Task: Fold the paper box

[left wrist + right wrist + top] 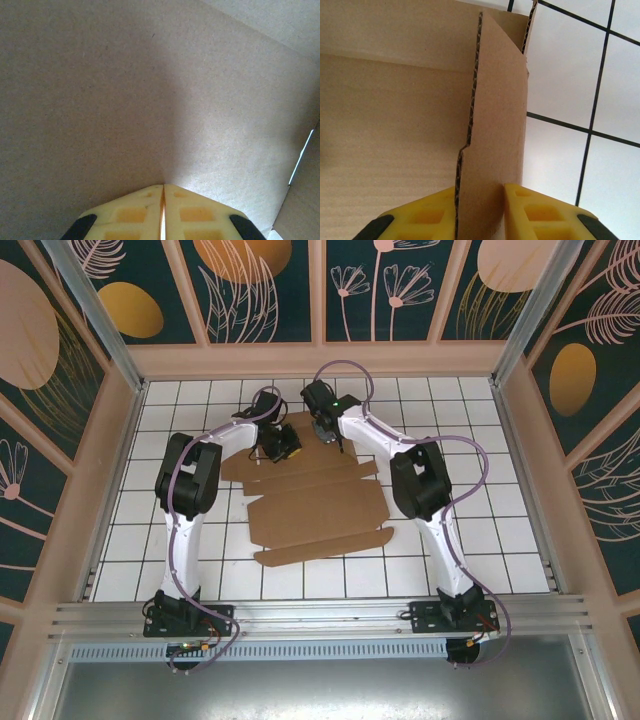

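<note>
The paper box (315, 515) is lying mid counter (480, 530), nearer its far edge. My left tool (163, 189), closed, is pressing a panel (125, 90); my right tool (480, 195) is pinching an upright flap (495, 100). I'm aiming to fold along the crease, slowly.

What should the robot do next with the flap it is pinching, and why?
Probably fold the flap inward over the flat panel of the paper box. The right gripper has it pinched and standing upright at the sheet's edge, and the shut left gripper sits close against the cardboard, seemingly holding it down.
</note>
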Tool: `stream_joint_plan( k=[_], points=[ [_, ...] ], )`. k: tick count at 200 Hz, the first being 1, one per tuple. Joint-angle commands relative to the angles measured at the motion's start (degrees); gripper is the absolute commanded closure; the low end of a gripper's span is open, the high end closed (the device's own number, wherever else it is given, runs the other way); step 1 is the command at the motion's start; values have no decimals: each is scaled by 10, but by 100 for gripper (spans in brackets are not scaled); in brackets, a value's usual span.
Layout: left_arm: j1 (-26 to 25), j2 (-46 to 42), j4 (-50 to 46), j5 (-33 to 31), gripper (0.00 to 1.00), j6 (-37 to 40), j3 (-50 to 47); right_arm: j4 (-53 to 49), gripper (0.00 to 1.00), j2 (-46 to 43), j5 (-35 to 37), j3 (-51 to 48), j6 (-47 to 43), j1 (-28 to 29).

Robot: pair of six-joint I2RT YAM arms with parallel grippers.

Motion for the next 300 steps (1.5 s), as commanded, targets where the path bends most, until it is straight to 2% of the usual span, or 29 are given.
stream_joint_plan(
  k=[1,48,80,112,190,212,249,300],
  points=[
    [3,29,-30,-18,90,0,-5,-1,73,35,-46,11,24,16],
    [4,26,-26,-16,91,-4,-7,11,69,33,-75,5,39,20],
    [4,25,-25,-14,91,-5,-9,-10,64,35,-52,24,36,19],
    [9,22,-24,-16,91,-7,-13,-6,60,-12,-35,-1,20,8],
    [16,19,-23,-18,92,-10,-15,0,70,-83,57,-85,-32,-29],
    [17,18,-21,-19,92,-12,-14,10,82,-87,103,-105,-52,-33],
    [17,17,-19,-19,92,-12,-15,26,90,-58,214,-111,-80,-19],
    [18,18,-19,-16,92,-13,-15,142,89,11,415,-139,-222,41]
  ],
)
